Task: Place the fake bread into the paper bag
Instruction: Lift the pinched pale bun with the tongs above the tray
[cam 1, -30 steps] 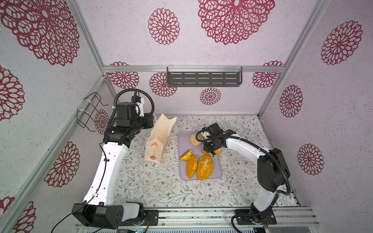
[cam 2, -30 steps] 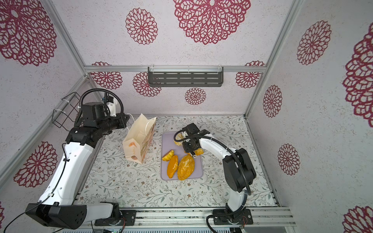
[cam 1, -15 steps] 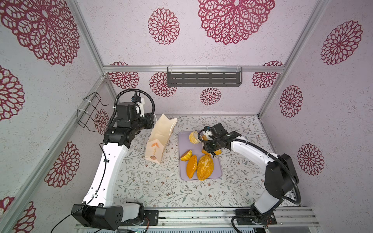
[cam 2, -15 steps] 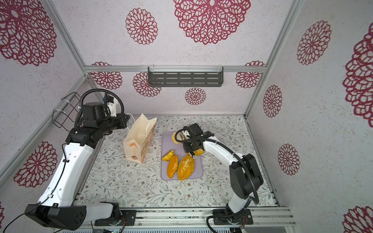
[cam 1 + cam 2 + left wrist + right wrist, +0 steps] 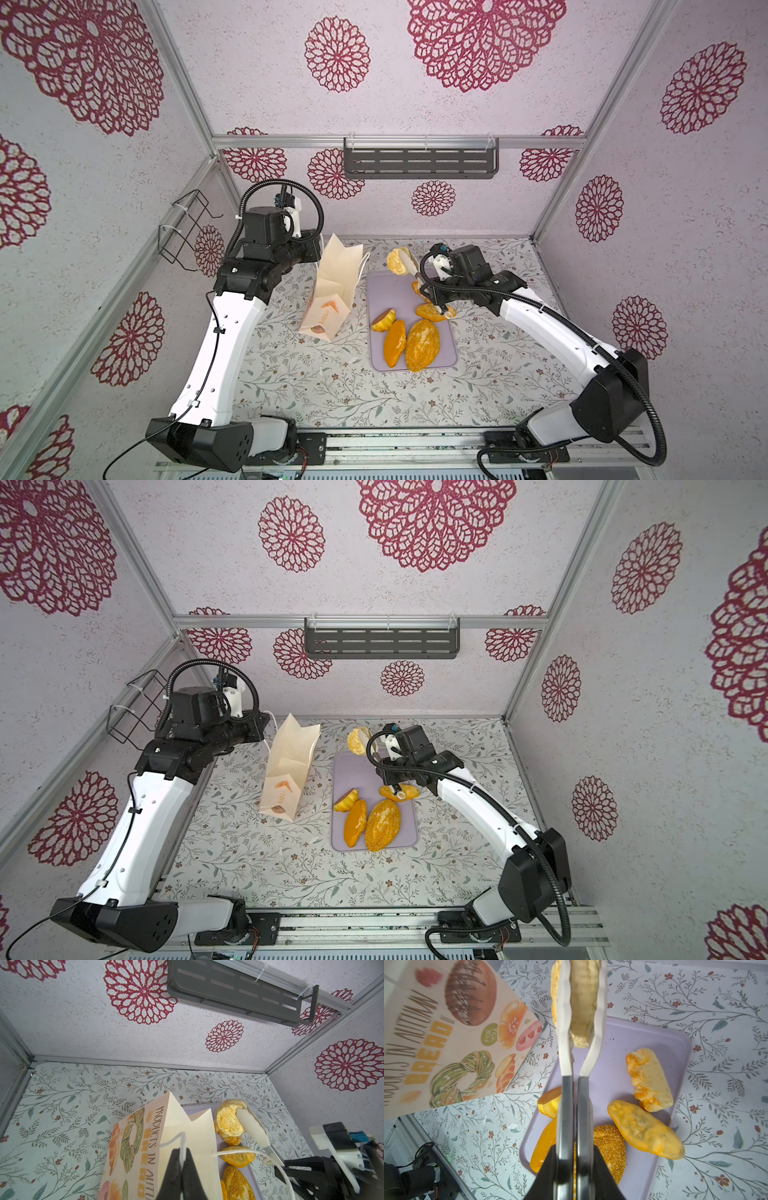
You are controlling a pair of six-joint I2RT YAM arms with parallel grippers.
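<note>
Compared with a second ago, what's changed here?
The right gripper, shut on the tongs, has raised the round bun in their tips off the far end of the lilac tray. Unchanged: the left gripper pinching the paper bag by its cord handle, and five bread pieces lying on the tray.

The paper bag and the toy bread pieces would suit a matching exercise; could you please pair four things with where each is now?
Things:
1. round crumbly pale yellow bun
2. large orange seeded loaf
3. cream-white paper bag
4. white cord handle

Places:
A. pinched between the left gripper's shut jaws
B. lying on the lilac tray
C. clamped in the white-tipped metal tongs that the right gripper holds
D. standing on the floral table, beside the tray

Pairs: 1-C, 2-B, 3-D, 4-A
</note>
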